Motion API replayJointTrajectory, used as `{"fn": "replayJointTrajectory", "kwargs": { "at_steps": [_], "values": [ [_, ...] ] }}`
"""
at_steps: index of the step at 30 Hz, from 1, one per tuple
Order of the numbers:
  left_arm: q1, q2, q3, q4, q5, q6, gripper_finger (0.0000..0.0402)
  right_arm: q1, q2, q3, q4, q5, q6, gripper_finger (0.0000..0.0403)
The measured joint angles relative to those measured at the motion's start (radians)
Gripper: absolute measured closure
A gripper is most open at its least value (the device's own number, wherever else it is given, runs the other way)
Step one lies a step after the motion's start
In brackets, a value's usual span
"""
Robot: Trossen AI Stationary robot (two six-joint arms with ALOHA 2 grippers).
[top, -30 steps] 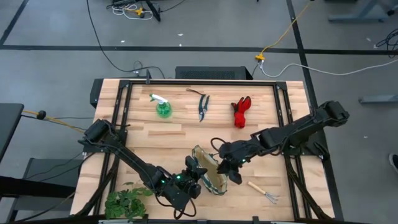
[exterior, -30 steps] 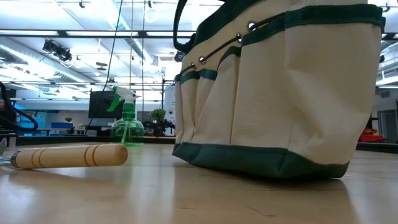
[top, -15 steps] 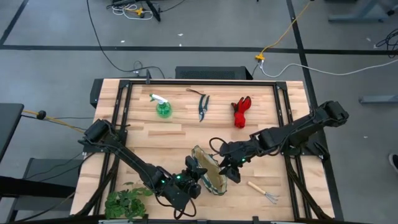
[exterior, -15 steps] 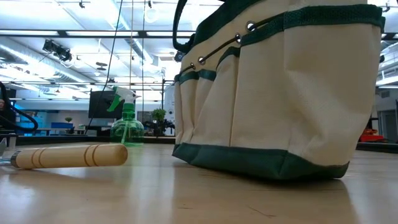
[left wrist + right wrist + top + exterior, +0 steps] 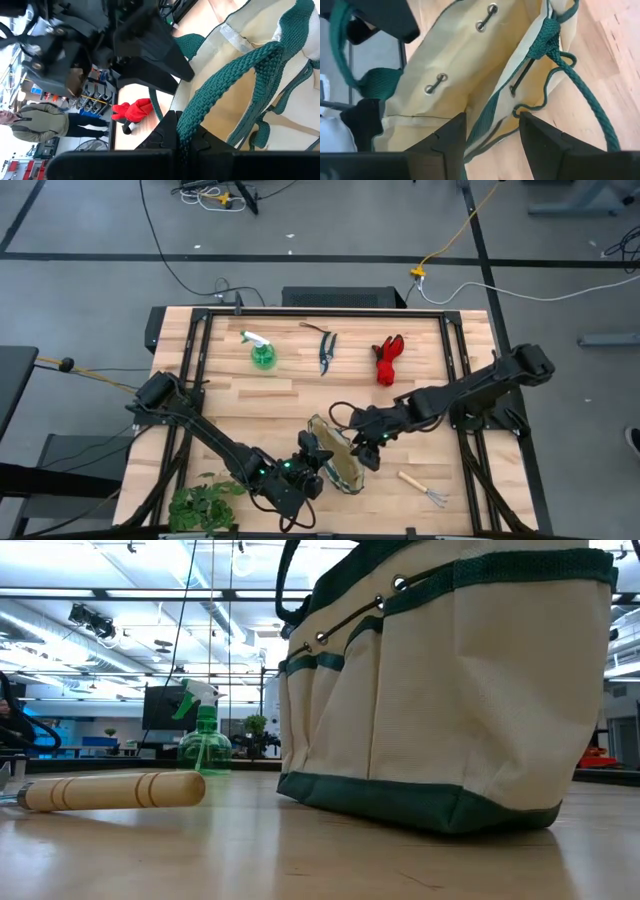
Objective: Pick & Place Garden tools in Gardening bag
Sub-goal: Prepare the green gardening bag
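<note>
One gardening bag point(image 5: 335, 462); one hand rake point(image 5: 424, 488); one spray bottle point(image 5: 262, 352)

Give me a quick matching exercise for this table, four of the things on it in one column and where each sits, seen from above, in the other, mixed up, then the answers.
Things:
1. spray bottle
2. gloves
3. bag
4. plant

Places, seen from above:
A. front left corner of the table
B. back of the table, right of the shears
C. between the two grippers, near the front edge
D. back of the table, left of the shears

Pairs: 1-D, 2-B, 3-C, 4-A
</note>
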Motion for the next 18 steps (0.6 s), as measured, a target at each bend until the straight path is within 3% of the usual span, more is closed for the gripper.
{"fn": "replayJointTrajectory", "kwargs": {
  "at_steps": [8, 18],
  "values": [
    [0.000, 0.000, 0.000, 0.000, 0.044, 0.003, 0.0399, -0.015, 0.018, 0.000, 0.013, 0.000, 0.006, 0.0243],
    [0.000, 0.000, 0.000, -0.003, 0.138, 0.003, 0.0390, -0.015, 0.018, 0.000, -0.002, -0.029, 0.009, 0.0368]
  ]
}}
